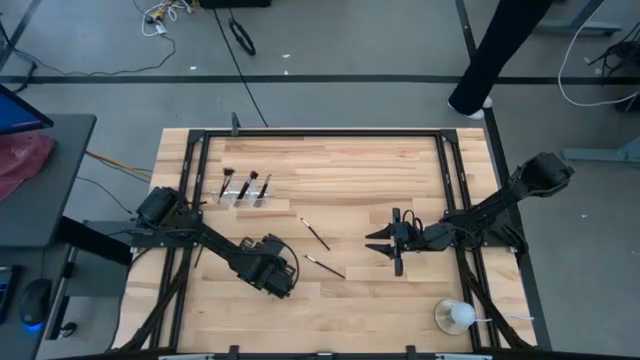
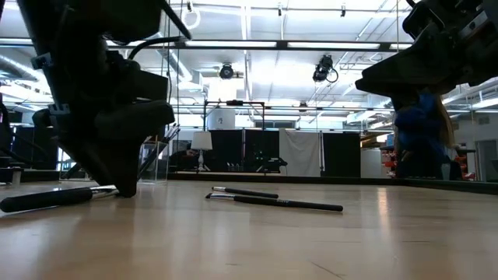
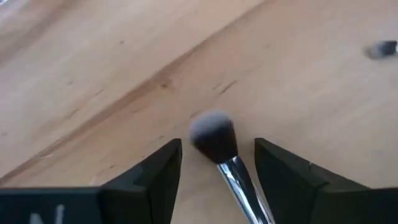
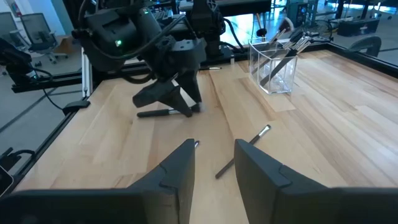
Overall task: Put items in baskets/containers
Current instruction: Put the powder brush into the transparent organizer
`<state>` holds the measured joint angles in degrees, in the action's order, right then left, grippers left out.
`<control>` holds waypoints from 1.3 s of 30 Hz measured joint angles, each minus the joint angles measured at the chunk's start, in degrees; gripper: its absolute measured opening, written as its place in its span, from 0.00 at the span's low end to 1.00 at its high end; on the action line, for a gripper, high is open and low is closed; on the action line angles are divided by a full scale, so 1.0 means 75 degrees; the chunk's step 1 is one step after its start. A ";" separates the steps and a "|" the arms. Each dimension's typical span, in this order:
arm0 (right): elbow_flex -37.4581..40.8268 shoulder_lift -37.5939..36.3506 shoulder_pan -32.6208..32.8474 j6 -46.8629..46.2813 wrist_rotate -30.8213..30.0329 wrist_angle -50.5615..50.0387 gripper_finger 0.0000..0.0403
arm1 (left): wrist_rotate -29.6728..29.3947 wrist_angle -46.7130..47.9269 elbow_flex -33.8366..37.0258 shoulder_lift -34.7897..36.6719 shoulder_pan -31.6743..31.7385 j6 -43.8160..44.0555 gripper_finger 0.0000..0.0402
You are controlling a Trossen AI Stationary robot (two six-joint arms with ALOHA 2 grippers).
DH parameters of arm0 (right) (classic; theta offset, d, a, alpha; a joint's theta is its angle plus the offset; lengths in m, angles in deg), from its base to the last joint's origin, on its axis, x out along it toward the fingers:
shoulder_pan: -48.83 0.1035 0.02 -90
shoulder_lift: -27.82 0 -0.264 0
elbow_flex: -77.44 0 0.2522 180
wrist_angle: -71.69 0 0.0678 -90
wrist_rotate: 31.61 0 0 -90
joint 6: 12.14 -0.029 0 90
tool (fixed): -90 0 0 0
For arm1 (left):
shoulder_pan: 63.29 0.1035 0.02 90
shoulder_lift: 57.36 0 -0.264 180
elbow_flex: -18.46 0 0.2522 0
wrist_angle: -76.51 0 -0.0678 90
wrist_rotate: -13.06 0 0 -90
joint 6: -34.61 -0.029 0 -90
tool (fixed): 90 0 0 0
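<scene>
My left gripper is open and low over the table's near left part. Its fingers stand on either side of a makeup brush with a fluffy dark head and a silver ferrule, without touching it. That brush lies flat on the wood. Two more brushes lie flat in the table's middle. The clear brush holder stands at the far left with several brushes upright in it. My right gripper hovers open right of centre.
A white round object on a dish sits near the table's near right corner. A dark frame runs around the table's edges. A person's legs stand beyond the far right corner. The two middle brushes lie between the two grippers.
</scene>
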<state>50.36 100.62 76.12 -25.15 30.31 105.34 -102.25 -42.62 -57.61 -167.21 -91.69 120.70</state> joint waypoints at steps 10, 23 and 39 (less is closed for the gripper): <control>0.0000 0.0000 0.0000 0.0000 0.0000 0.0001 0.28 | -0.0061 -0.0281 0.0339 0.0021 -0.0634 0.1652 0.44; 0.0000 0.0000 0.0000 0.0000 0.0000 0.0004 0.28 | -0.0048 -0.0765 0.0365 0.0020 -0.0900 0.1291 0.23; 0.0000 0.0000 0.0000 0.0023 0.0000 0.0001 0.28 | -0.2254 -0.1560 0.0406 -0.0083 -0.0442 0.0169 0.10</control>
<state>50.36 100.62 76.12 -24.98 30.31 105.35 -119.16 -54.32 -54.57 -167.83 -95.00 121.97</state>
